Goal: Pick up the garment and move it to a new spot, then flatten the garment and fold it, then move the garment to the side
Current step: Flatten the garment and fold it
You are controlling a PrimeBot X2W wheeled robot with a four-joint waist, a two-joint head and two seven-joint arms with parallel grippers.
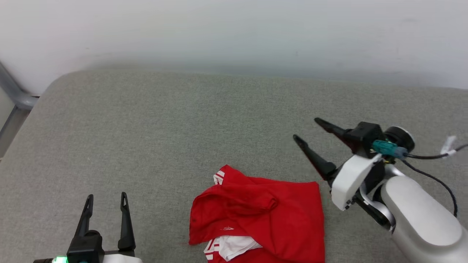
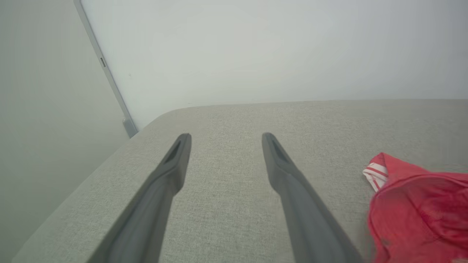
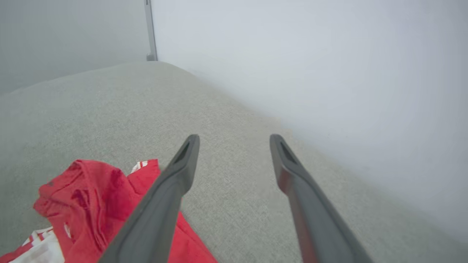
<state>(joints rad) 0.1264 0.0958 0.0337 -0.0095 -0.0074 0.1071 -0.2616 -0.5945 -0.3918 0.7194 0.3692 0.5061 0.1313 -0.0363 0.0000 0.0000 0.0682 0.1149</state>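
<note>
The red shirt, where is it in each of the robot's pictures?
Head view: the red shirt lies rumpled at the bottom middle.
Left wrist view: the shirt is in the lower right corner.
Right wrist view: the shirt is in the lower left corner.
Shared landmark: the grey post by the rounded corner of the cushion.
</note>
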